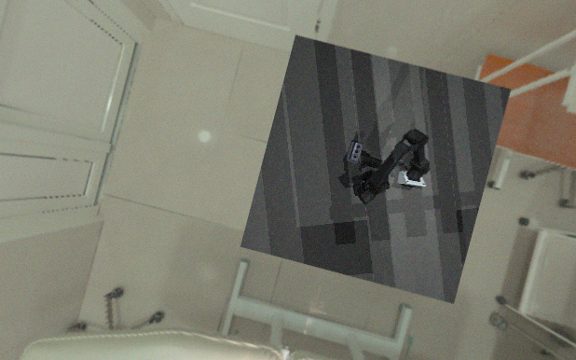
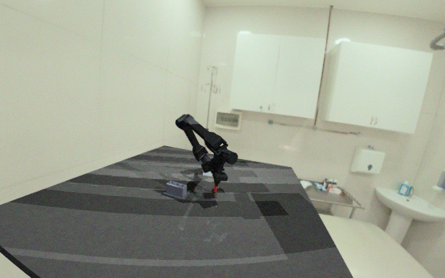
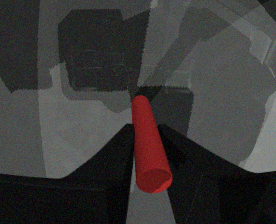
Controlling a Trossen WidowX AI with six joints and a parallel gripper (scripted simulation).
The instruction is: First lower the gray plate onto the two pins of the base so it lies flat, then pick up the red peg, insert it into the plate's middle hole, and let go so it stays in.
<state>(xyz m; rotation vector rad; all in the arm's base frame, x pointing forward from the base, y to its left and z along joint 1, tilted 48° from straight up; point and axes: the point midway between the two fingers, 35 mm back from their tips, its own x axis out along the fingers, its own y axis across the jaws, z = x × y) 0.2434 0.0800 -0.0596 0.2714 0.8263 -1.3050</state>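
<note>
The red peg (image 2: 215, 189) (image 3: 151, 145) is upright between the fingers, with its lower end at or near the table top. My gripper (image 3: 145, 131) is shut on the peg, with the peg's round top end showing in the wrist view. In the top view the arm hides the peg. The gray plate and base show as one blue-gray block (image 1: 354, 152) (image 2: 176, 189), beside the gripper and apart from it. Its top looks level and has a row of dark holes. Plate, base and pins are too small to tell apart.
The striped dark table top (image 1: 322, 200) (image 2: 137, 230) carries the block and the arm. The arm's white mount (image 1: 413, 183) stands on the other side of the gripper from the block. Dark shadows fall around the gripper and block.
</note>
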